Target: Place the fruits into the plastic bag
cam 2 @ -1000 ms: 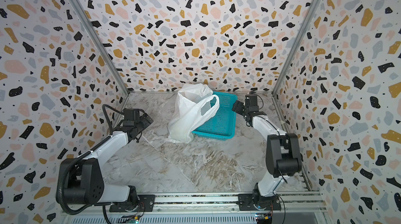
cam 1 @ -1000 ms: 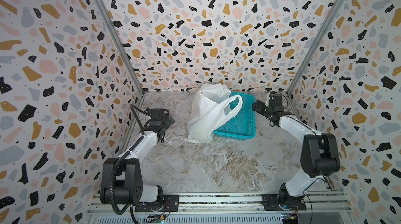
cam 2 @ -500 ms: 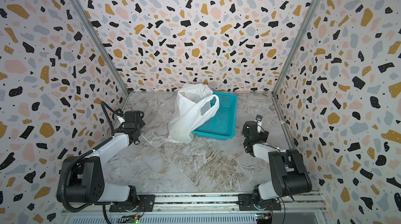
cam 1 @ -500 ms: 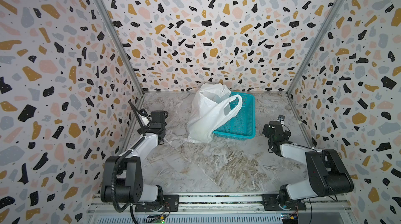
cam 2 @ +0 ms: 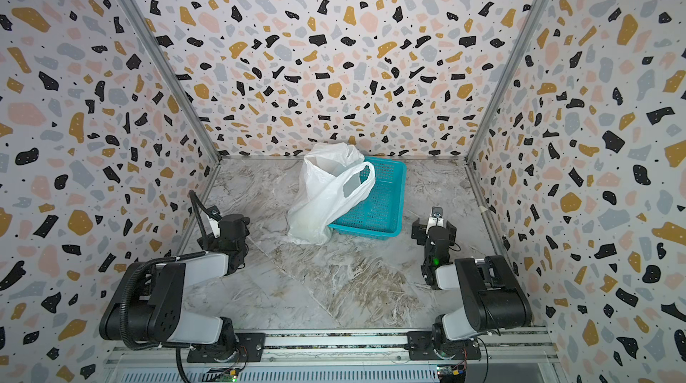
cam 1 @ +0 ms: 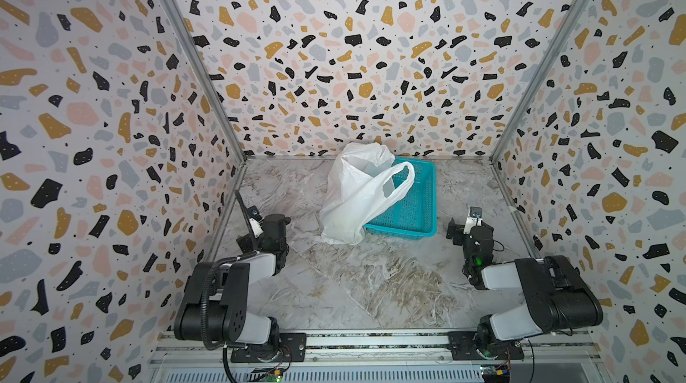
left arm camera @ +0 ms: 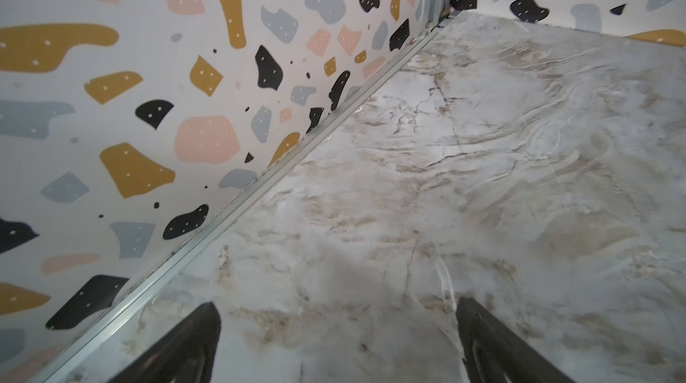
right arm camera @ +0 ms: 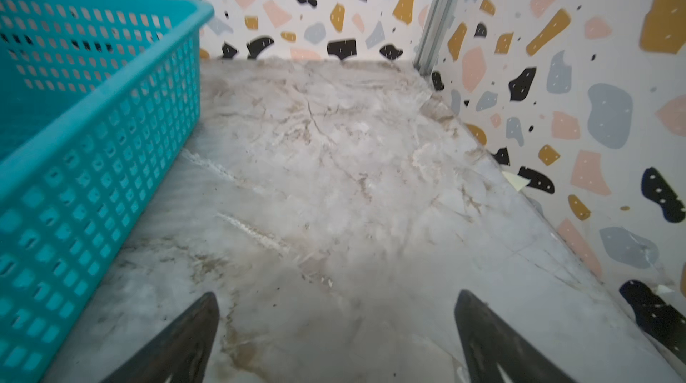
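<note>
Right wrist view is showing the right gripper (right arm camera: 336, 294) gaping wide and empty beside the bare teal basket (right arm camera: 92, 140). The left gripper (left arm camera: 337, 303) is likewise hanging wide, holding nothing. In both top views the plastic bag (cam 1: 356, 195) is slumping, bulging, against that basket, with no fruits lying loose on the desk (cam 1: 371, 288); the bagging is looking finished.

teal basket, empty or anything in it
Empty where it shows: in both top views the teal basket has a bare mesh floor. The plastic bag drapes over its left side, so that part cannot be told.
</note>
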Action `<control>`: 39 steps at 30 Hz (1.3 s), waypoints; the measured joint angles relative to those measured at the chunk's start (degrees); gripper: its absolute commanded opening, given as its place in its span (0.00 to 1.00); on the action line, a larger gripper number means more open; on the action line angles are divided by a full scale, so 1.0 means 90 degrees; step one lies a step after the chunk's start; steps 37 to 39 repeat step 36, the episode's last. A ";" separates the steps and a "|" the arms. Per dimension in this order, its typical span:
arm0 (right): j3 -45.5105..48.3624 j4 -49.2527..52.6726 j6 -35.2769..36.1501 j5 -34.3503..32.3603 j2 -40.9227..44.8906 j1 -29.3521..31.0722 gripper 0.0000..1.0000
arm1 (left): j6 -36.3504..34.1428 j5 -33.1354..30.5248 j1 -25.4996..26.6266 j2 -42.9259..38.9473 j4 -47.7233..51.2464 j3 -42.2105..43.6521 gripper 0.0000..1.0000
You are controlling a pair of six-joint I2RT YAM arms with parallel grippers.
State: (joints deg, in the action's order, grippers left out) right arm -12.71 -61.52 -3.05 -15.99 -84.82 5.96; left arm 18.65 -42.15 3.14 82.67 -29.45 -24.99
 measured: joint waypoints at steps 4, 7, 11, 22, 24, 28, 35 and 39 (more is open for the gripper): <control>0.0165 -0.0427 0.0053 0.0306 -0.0019 -0.0053 0.99 | -0.0330 0.0340 0.0029 -0.0170 -0.0911 0.0262 1.00; 0.0163 -0.0682 0.0092 0.0352 -0.0022 -0.0002 0.99 | -0.0617 0.0646 0.0117 -0.0459 -0.1732 0.0848 0.99; 0.0163 -0.0855 0.0117 0.0374 -0.0022 0.0022 0.99 | -0.1229 0.1124 0.0559 -0.0352 -0.3128 0.1630 0.99; 0.0163 -0.0952 0.0119 0.0374 -0.0022 0.0024 0.99 | -0.1727 0.1440 0.0714 -0.0080 -0.4029 0.1834 0.99; 0.0163 -0.0952 0.0119 0.0374 -0.0022 0.0024 0.99 | -0.1749 0.1443 0.0714 -0.0080 -0.4056 0.1831 1.00; 0.0163 -0.0952 0.0119 0.0384 -0.0034 0.0024 0.99 | -0.1790 0.1445 0.0714 -0.0078 -0.4075 0.1831 0.99; 0.0153 -0.0933 0.0119 0.0481 -0.0083 -0.0010 0.99 | -0.1792 0.1445 0.0714 -0.0078 -0.4075 0.1831 1.00; 0.0153 -0.0933 0.0119 0.0478 -0.0083 0.0000 0.99 | -0.1792 0.1445 0.0714 -0.0078 -0.4075 0.1831 0.99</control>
